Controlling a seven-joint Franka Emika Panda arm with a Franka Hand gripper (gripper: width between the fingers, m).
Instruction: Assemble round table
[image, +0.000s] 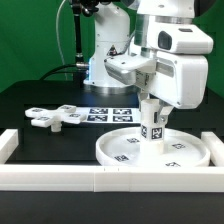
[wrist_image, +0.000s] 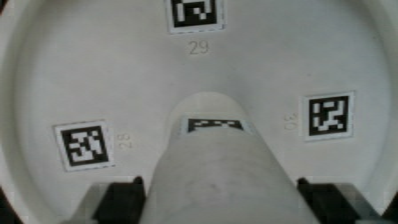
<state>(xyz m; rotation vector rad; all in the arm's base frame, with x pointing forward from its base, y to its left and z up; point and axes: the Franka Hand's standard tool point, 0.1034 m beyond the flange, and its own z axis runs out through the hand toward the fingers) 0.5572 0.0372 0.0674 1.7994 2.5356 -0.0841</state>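
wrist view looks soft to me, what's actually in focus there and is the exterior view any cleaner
Wrist view: the post, very close, is soft and its tag smeared; the disc tags are sharper; the corners go dark. Exterior view: even light, no harsh glare, low resolution rather than blur.

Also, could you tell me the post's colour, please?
The post is white with a black-and-white tag; clearest in exterior view.

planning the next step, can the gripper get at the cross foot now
Probably not yet: the gripper looks closed on the post standing on the disc. The foot lies uncovered, likely reachable once it lets go.
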